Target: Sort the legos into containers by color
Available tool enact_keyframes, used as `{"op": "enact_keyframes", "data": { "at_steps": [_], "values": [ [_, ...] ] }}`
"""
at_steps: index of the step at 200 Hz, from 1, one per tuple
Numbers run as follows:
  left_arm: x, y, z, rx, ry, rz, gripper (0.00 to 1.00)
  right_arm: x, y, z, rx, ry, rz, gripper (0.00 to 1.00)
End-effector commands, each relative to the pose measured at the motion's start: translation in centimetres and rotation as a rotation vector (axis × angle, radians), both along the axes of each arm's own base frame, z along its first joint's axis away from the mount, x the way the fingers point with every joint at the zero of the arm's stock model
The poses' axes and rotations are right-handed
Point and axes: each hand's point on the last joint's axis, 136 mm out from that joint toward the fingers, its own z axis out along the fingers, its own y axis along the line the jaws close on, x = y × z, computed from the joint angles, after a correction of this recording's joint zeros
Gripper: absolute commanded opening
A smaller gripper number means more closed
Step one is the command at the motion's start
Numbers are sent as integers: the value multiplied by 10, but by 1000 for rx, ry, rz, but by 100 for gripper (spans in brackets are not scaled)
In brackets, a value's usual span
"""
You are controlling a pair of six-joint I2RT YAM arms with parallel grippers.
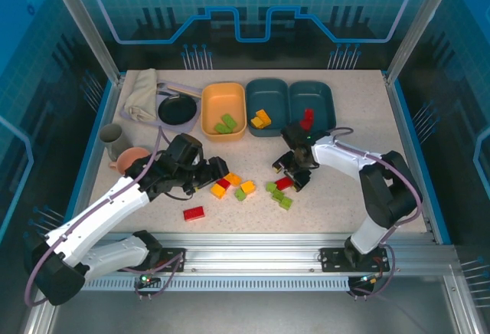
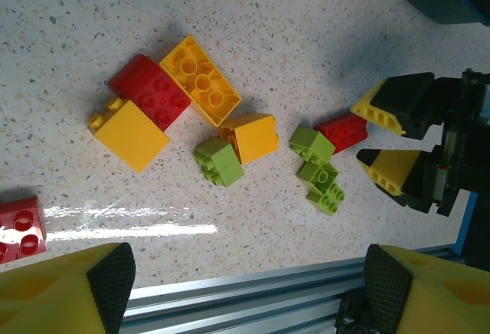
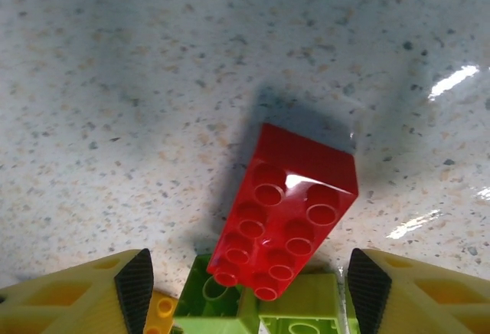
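Loose legos lie mid-table: an orange-yellow, red and green cluster point(image 1: 232, 185), green bricks point(image 1: 279, 194) and a lone red brick point(image 1: 194, 213). My right gripper point(image 1: 289, 175) is open and straddles a red brick point(image 3: 287, 207) that leans on green bricks point(image 3: 230, 307); its pads point(image 3: 135, 284) stand clear of it. My left gripper point(image 1: 215, 170) hangs open over the cluster with nothing between its fingers point(image 2: 107, 276). The orange-yellow container point(image 1: 223, 89) holds green bricks. One teal container point(image 1: 266, 87) holds orange-yellow bricks and the other point(image 1: 318, 89) a red one.
A black round pan point(image 1: 178, 109), a crumpled cloth point(image 1: 142, 93), a grey cup point(image 1: 112, 139) and a pink bowl point(image 1: 134, 158) crowd the left side. An aluminium rail point(image 1: 253, 242) runs along the table's near edge.
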Motion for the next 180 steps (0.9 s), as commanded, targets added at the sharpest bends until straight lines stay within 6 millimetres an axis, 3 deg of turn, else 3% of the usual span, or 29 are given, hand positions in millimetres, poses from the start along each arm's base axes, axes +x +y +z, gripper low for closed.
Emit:
{"op": "enact_keyframes", "data": {
  "at_steps": [1,27,69,101,123,144,161,180],
  "values": [
    [0,2,5,-4,-23,19,82,-7,3,-4,-16,76,-69,69],
    [2,2,6,-7,-26,23,82,1,4,-10,-28,73,-74,65],
    [4,1,9,-14,-35,28,82,8,0,-20,-57,74,-79,45],
    [6,-1,9,-16,-38,31,82,9,-3,-24,-66,85,-68,42],
    [9,-2,11,-18,-44,33,82,14,-5,-22,-77,67,-51,35],
    [14,-4,17,-14,-61,27,82,29,-8,-2,-109,-13,23,28],
    [22,-9,29,-13,-86,17,82,51,-15,36,-169,-135,125,27],
    [36,-18,48,-27,-129,2,82,75,-36,85,-287,-281,245,26]
  ]
}}
